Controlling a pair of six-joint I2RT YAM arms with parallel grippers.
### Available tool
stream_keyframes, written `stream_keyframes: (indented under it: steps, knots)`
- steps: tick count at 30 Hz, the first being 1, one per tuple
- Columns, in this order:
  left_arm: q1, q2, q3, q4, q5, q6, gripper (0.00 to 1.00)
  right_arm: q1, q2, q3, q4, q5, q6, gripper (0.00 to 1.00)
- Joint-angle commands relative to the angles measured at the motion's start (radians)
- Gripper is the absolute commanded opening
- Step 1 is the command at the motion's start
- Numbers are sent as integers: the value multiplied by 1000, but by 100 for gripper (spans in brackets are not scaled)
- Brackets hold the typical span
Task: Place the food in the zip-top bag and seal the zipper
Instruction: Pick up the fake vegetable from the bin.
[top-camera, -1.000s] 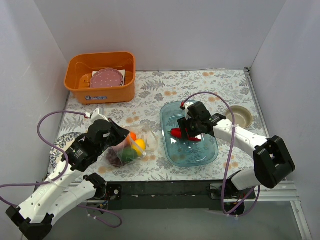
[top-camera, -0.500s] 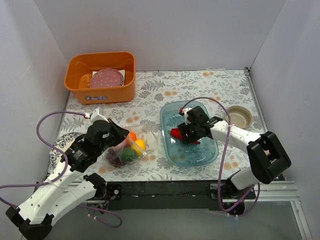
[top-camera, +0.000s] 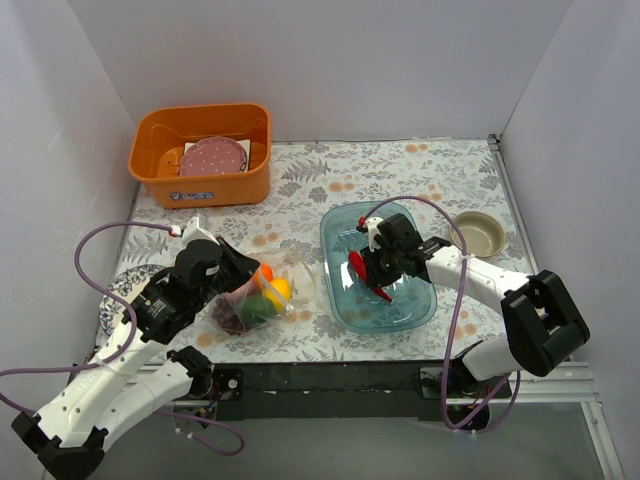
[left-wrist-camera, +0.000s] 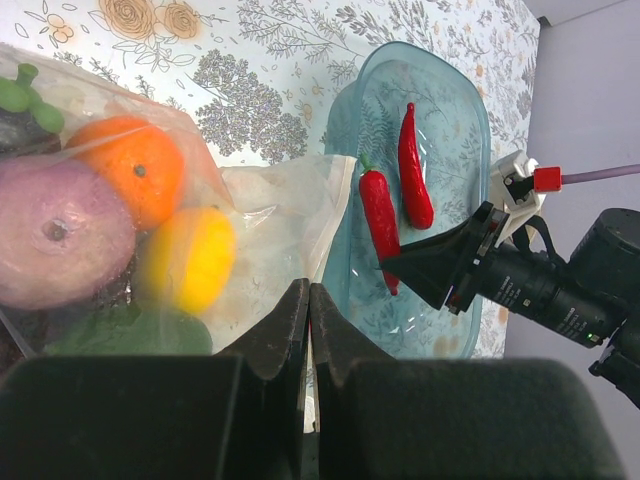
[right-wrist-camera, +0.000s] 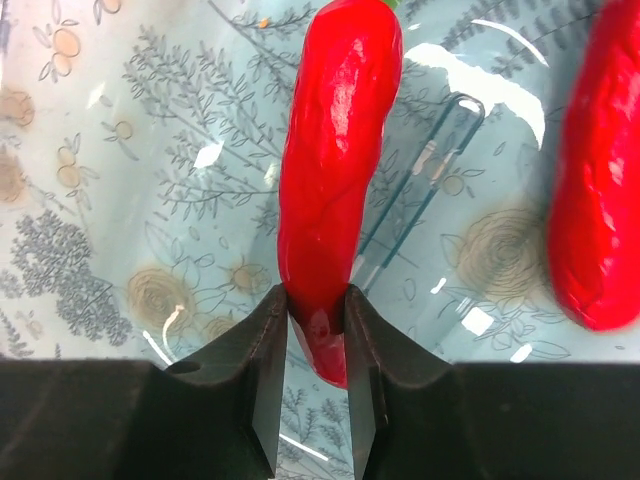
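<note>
Clear, crinkly zip-top bag (left-wrist-camera: 285, 215) is lying on its side, loose mouth end just beside the blue tray (left-wrist-camera: 455, 90). Inside it: an orange (left-wrist-camera: 140, 185), a lemon (left-wrist-camera: 190, 260), a purple piece (left-wrist-camera: 60, 230) and something green (left-wrist-camera: 110, 335). One red chili (left-wrist-camera: 413, 170) lies flat in the tray. The second chili (right-wrist-camera: 335, 180) is right next to it, pinched near its tip by the right gripper (right-wrist-camera: 315, 300).

The clear crinkly zip-top bag (top-camera: 262, 296) lies near the counter's (top-camera: 300, 185) near-left corner, the translucent blue oval tray (top-camera: 408, 308) just right of it. The orange plastic bin (top-camera: 200, 186) stands at the far-left corner.
</note>
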Motion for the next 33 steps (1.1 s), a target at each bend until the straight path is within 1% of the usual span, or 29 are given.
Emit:
stream_keyframes:
  steps: [1,2,3,4,7,14,17,18,20,21,27,29,33]
  knots:
    - [-3,-6,2,22,8,9,1,-3,-36,-12,22,-68,-18,22]
    - [-1,-6,2,24,11,8,1,-3,-38,-14,21,-80,-21,21]
    - [-1,-7,1,24,11,7,1,-3,-39,-12,24,-94,-21,16]
    - [-1,-12,-1,24,10,6,1,-3,-46,-9,24,-117,-21,14]
    - [-1,-12,1,19,8,7,1,-3,-67,4,18,-152,-1,13]
    - [-3,-6,1,27,10,11,1,-3,-176,61,18,-206,62,13]
    - [-3,-1,4,33,14,12,1,-3,-203,87,12,-267,82,13]
    - [-1,5,5,33,14,12,1,-3,-210,93,12,-310,87,11]
    - [-3,8,5,36,19,12,1,-1,-225,98,12,-348,94,10]
    - [-1,10,5,37,20,12,1,0,-227,103,12,-408,93,9]
    - [-3,16,10,34,33,15,1,44,-208,133,-19,-560,74,6]
    - [-1,20,13,34,33,17,1,58,-176,161,-44,-592,51,6]
    - [-3,25,15,37,40,18,1,127,-119,222,-152,-608,-28,5]
